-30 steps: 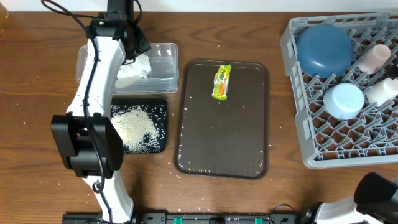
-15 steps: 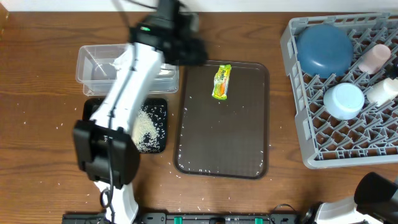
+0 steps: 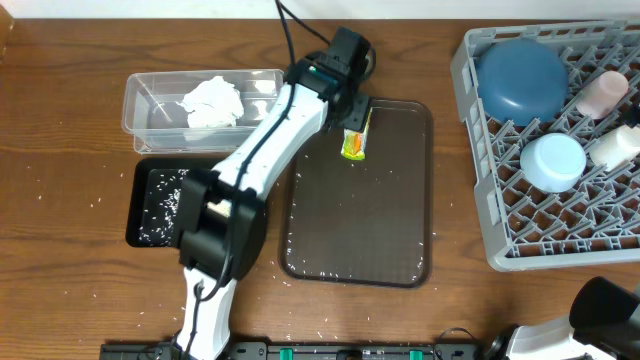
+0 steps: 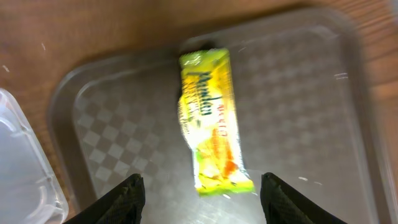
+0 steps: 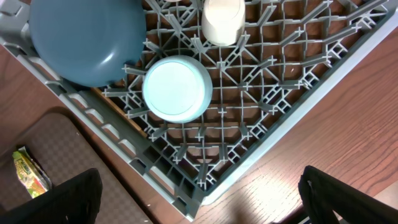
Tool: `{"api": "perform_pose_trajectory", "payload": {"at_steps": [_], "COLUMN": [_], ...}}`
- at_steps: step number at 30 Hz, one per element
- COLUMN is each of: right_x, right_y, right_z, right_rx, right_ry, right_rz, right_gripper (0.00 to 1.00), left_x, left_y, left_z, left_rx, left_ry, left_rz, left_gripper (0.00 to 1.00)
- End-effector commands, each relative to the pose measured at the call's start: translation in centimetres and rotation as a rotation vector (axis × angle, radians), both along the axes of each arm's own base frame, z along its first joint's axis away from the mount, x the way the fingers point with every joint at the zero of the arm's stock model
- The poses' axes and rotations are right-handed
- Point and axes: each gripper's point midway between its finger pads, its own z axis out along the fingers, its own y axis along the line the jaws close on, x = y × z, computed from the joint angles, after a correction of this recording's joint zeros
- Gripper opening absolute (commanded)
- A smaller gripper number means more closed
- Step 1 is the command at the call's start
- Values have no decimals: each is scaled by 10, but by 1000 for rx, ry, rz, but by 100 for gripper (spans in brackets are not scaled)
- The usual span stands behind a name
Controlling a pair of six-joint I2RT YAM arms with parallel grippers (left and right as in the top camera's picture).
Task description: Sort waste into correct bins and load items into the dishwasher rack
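The yellow-green-orange snack wrapper (image 3: 355, 134) lies flat at the far end of the dark-brown tray (image 3: 360, 220). My left gripper (image 3: 352, 108) hovers over it, open and holding nothing; in the left wrist view the wrapper (image 4: 211, 121) lies just ahead of the gripper (image 4: 202, 202). The crumpled tissue (image 3: 213, 102) rests in the clear tub (image 3: 150, 100). Rice (image 3: 165, 200) lies in the black bin (image 3: 140, 225). The grey rack (image 3: 480, 150) holds a dark-blue bowl (image 3: 520, 80), a light-blue bowl (image 3: 553, 162), a pink cup (image 3: 603, 93) and a white cup (image 3: 615, 145). My right gripper (image 5: 199, 199) stands open above the rack's near corner (image 5: 199, 190).
Loose rice grains are scattered along the brown tray's near edge (image 3: 350, 280) and on the wooden table (image 3: 80, 200) around the bins. The left arm's white links (image 3: 260, 160) stretch across the black bin and the tub's right end.
My left arm has swung right, from above the clear tub to above the wrapper on the brown tray. The tissue now lies uncovered in the tub. The right arm has not moved.
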Motion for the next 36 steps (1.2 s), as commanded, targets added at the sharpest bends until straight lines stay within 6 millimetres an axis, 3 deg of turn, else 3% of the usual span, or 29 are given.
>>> {"api": "perform_pose_trajectory", "payload": {"at_steps": [1, 13, 22, 25, 29, 33, 36], "right_x": [-1, -1, -1, -1, -1, -1, -1], "right_y": [-3, -3, -3, -3, -3, -3, -3], "right_z": [-3, -3, -3, -3, -3, -3, -3], "right_rx": [-4, -4, -4, -4, -4, -4, -4], "right_ry": [13, 13, 13, 13, 13, 13, 13], "right_rz": [1, 1, 1, 1, 1, 1, 1], "right_gripper": [99, 99, 99, 99, 99, 99, 99], "left_x": [1, -6, -9, -9, -5, 10, 24], "left_y": [3, -5, -8, -8, -8, 4, 35], "left_z": [-21, -80, -90, -89, -63, -3, 51], "left_rx": [35, 45, 41, 40, 6, -48, -73], "left_ry": [25, 133, 157, 158, 130, 14, -109], "left_rz": [22, 81, 81, 85, 125, 224, 393], "left_gripper": [61, 59, 27, 6, 6, 6, 6]}}
